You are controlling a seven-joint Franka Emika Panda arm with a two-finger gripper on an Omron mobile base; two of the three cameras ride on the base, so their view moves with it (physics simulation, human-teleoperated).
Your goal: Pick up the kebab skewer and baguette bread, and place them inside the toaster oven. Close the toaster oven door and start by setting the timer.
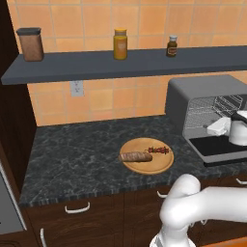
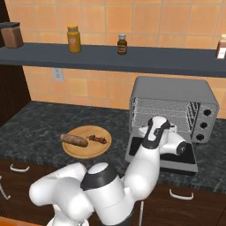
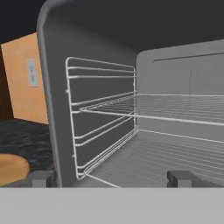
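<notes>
Dark speckled counter (image 1: 72, 159) under orange tile, near to far. Toward front edge: round wooden board (image 2: 86, 148) carrying baguette (image 2: 74, 140) and kebab skewer (image 2: 97, 140), side by side, untouched. Nothing loaded yet; closing and timer also pending. Right of board, toaster oven (image 2: 176, 90) near back edge, door (image 2: 187, 156) dropped flat, rack (image 3: 175, 107) bare. Gripper (image 3: 113, 178) empty, fingers spread wide, aimed into oven mouth above the lowered door; arm bent, reaching forward.
</notes>
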